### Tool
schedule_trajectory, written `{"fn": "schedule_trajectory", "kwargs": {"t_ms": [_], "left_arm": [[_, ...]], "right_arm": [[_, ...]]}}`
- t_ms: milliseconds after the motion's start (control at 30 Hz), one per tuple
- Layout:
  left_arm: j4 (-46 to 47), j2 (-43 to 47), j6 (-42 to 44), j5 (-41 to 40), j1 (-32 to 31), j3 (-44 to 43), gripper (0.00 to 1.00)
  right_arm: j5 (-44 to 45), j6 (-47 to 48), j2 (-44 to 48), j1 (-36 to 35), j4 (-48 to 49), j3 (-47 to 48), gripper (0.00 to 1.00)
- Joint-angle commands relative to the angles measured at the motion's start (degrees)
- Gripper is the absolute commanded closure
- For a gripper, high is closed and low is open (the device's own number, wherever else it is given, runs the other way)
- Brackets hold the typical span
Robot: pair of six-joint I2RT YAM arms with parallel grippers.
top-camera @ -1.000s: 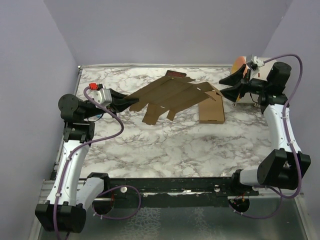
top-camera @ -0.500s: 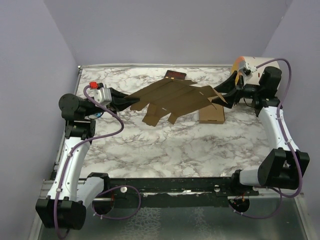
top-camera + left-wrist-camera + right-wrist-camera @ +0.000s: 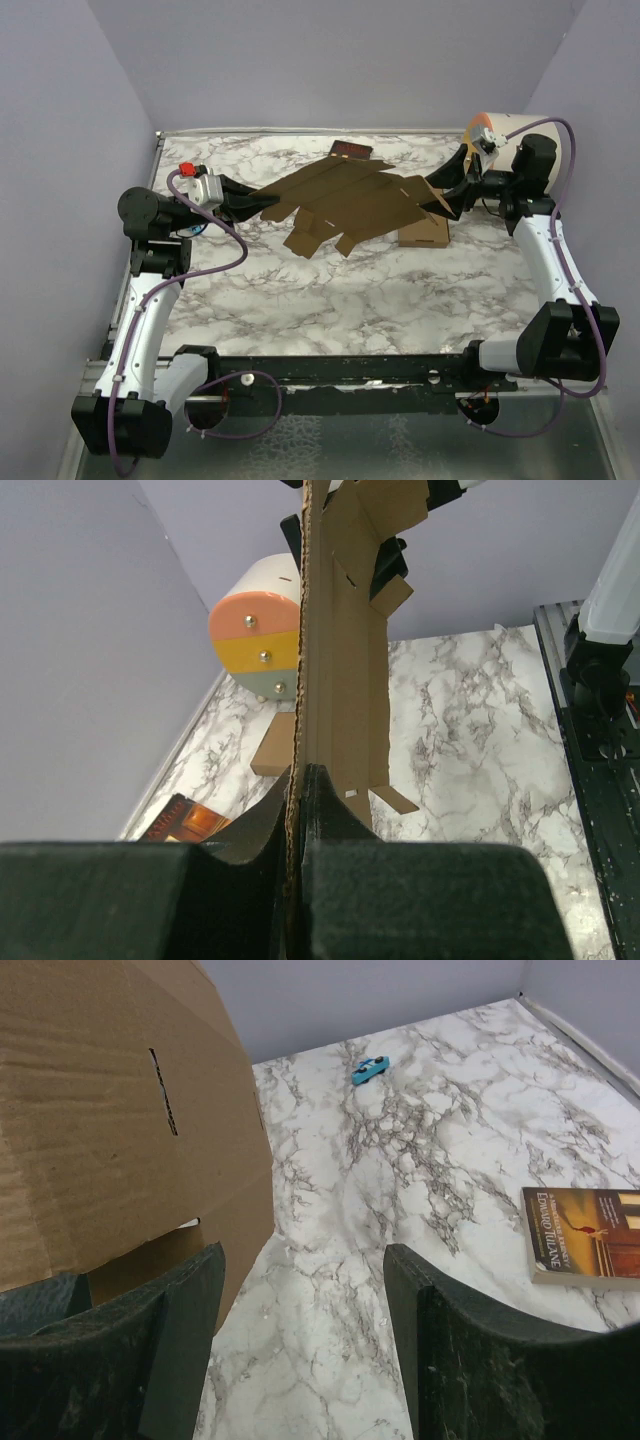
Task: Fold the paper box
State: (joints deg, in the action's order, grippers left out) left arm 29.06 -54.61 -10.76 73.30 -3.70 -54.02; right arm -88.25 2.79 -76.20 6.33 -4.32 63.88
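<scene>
The paper box is a wide die-cut brown cardboard sheet [image 3: 350,198], held off the table and stretching from left to right. My left gripper [image 3: 258,205] is shut on its left edge. In the left wrist view the sheet [image 3: 340,660] runs edge-on up from the closed jaws [image 3: 297,780]. My right gripper [image 3: 447,196] is open at the sheet's right end. In the right wrist view a slotted flap [image 3: 100,1130] lies over the left finger [image 3: 180,1330], and only table shows between the fingers [image 3: 305,1290].
A smaller slim brown carton [image 3: 423,232] lies on the marble table [image 3: 330,290] under the sheet's right end. A dark red-brown book [image 3: 350,150] lies at the back. A pastel drawer unit [image 3: 495,130] stands back right. A small blue toy [image 3: 370,1068] lies near the left arm.
My right gripper has swung left and down from beside the drawer unit to the sheet's right end. The left gripper keeps its hold and has not moved.
</scene>
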Motion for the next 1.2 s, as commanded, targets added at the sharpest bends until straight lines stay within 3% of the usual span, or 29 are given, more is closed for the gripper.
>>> {"fn": "schedule_trajectory", "kwargs": {"t_ms": [0,300,967,1167], "left_arm": [[1.07,-0.02,0.46,1.10,0.37,-1.64,1.00],[-5.16,0.25,5.67,0.39,0.41,-2.85,1.00],[2.63,-0.42,-0.67,1.97,0.38,-2.14,1.00],[3.03,-0.72,-0.79,1.61,0.36,-2.14,1.00]], "right_arm": [[-7.04,-0.60,1.46,-0.26,-0.44,0.00,0.34],[-2.22,11.62,1.56,3.42,-15.99,5.24,0.32],[-6.37,9.68,-0.55,-0.83,-12.63,2.93,0.30],[-7.09,4.23,0.10,-1.17,-6.73,0.47,0.29]]}}
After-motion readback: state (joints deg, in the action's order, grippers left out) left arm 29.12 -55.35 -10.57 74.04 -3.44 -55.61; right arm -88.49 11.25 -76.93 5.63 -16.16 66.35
